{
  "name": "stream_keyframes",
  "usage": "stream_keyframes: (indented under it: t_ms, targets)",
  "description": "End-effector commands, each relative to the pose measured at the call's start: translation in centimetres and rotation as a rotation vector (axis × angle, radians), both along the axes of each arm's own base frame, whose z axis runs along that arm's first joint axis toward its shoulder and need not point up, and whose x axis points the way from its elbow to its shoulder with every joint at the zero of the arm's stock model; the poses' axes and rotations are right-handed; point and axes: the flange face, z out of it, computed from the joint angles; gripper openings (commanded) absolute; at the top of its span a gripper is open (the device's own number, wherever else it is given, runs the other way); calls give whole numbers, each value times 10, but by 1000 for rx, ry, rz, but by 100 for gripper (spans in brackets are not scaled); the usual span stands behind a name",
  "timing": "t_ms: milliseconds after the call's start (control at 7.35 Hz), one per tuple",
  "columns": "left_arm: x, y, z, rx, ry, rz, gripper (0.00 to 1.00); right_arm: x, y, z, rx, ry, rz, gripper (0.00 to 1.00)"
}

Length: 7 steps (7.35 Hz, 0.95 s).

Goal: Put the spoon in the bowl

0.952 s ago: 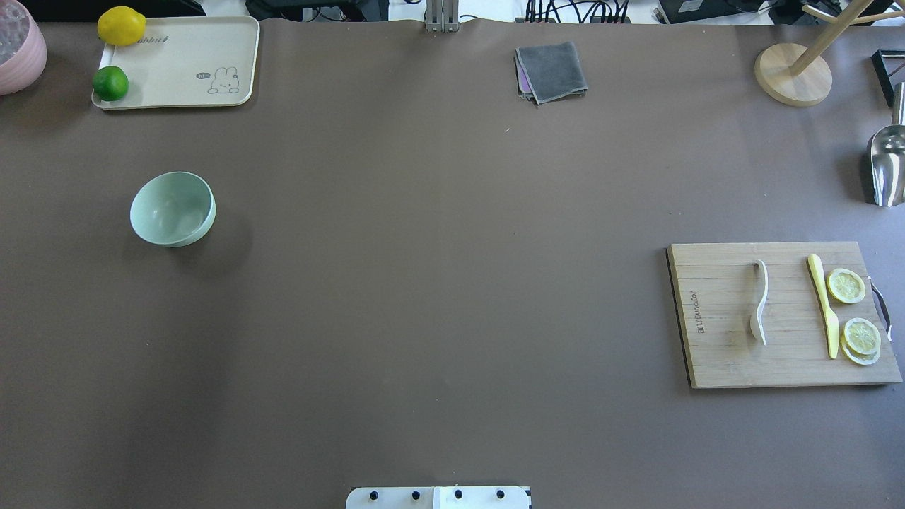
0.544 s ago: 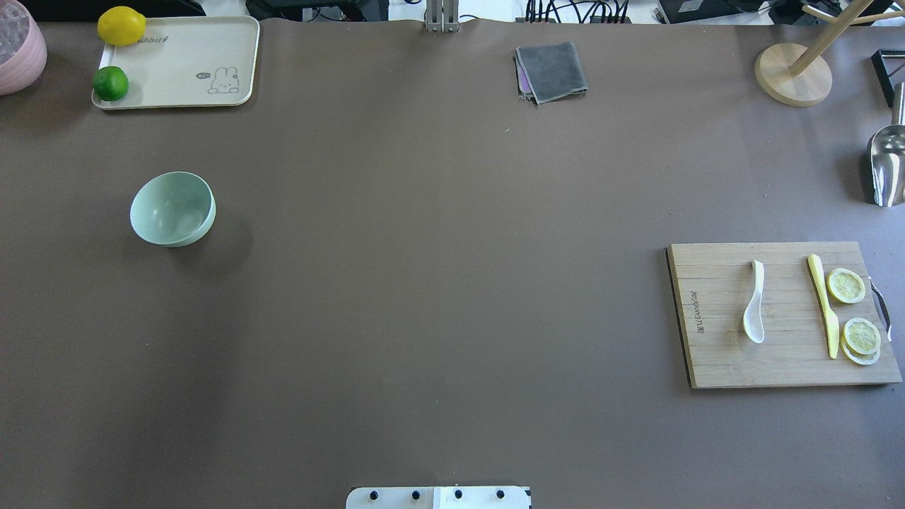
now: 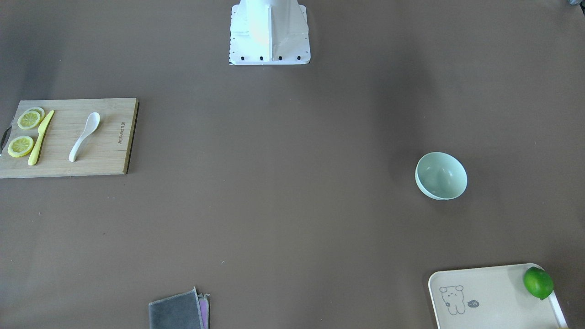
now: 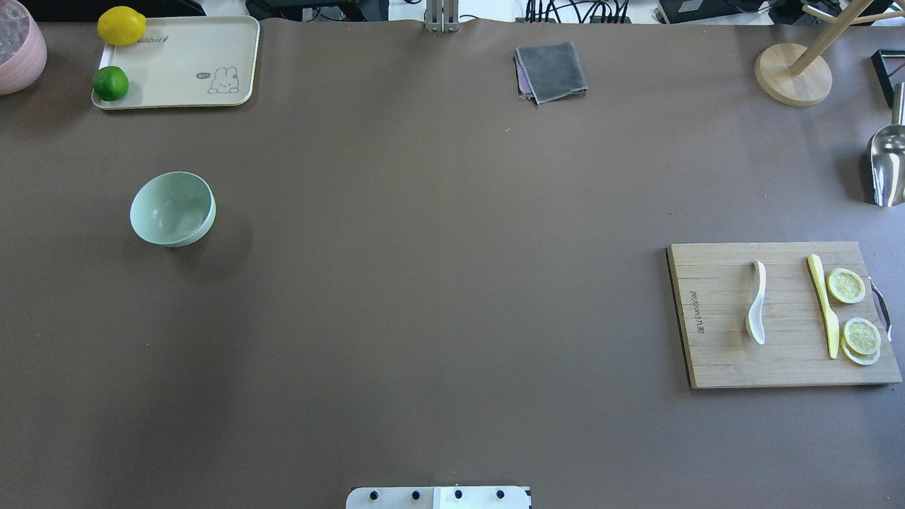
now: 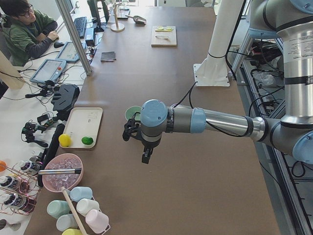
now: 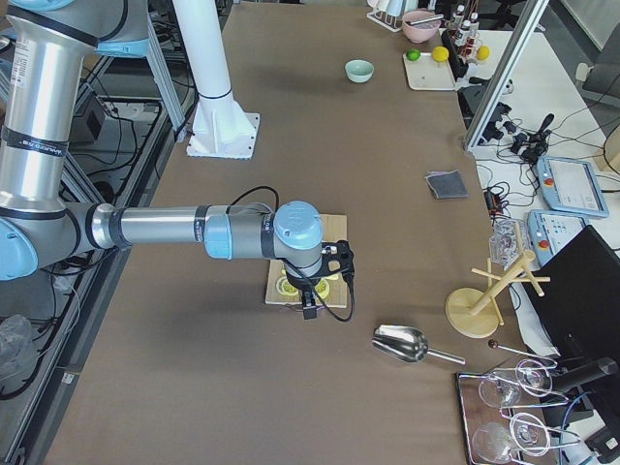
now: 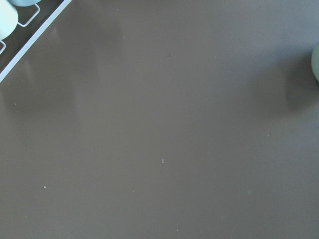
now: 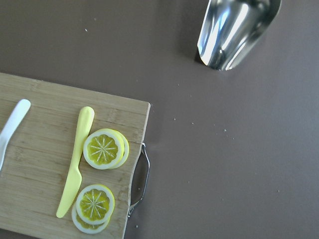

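Note:
The white spoon [image 4: 757, 311] lies on the wooden cutting board [image 4: 714, 353] at the right, free of any gripper. It also shows in the front view [image 3: 84, 136], and its handle end shows in the right wrist view [image 8: 11, 129]. The mint-green bowl [image 4: 172, 208] stands empty at the left, also seen in the front view [image 3: 441, 176]. My left gripper [image 5: 145, 155] hangs above the table near the bowl, and I cannot tell whether it is open or shut. My right gripper [image 6: 310, 308] hangs over the board's lemon end, and I cannot tell its state either.
A yellow knife [image 4: 824, 305] and lemon slices [image 4: 861, 336] lie on the board beside the spoon. A cream tray [image 4: 184, 63] with a lemon and a lime sits far left. A grey cloth [image 4: 551, 71], a wooden stand [image 4: 792, 74] and a metal scoop [image 4: 887, 166] are at the back right.
The spoon has rocked in place on the board, from lying on its side, to scoop up, to slightly tilted now. Nothing else has moved.

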Motion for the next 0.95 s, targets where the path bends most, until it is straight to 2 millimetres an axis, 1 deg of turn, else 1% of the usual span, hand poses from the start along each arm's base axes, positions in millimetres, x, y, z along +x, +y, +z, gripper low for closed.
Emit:
stream_keyframes:
  t_ms: [0, 136, 272, 408, 544, 680, 816]
  targets:
    - [-3, -23, -26, 124, -16, -3, 99, 2, -7, -29, 178, -43, 58, 100]
    - [-5, -33, -28, 206, -31, -8, 99, 2, -10, -35, 183, -48, 86, 100]
    - [-4, -39, -19, 206, -21, -3, 99, 2, -15, -41, 194, -53, 86, 100]
    - [-5, -41, -21, 228, -24, 2, 99, 2, -22, -48, 206, -58, 89, 100]
    - [-5, -43, -12, 272, -27, 3, 99, 1, -22, -47, 177, -64, 114, 100]
    - [-4, -39, -12, 351, -33, -5, 99, -9, -28, -55, 160, -81, 134, 100]
    - [0, -33, -5, 300, -13, -49, 99, -31, -37, -65, 140, -99, 136, 100]
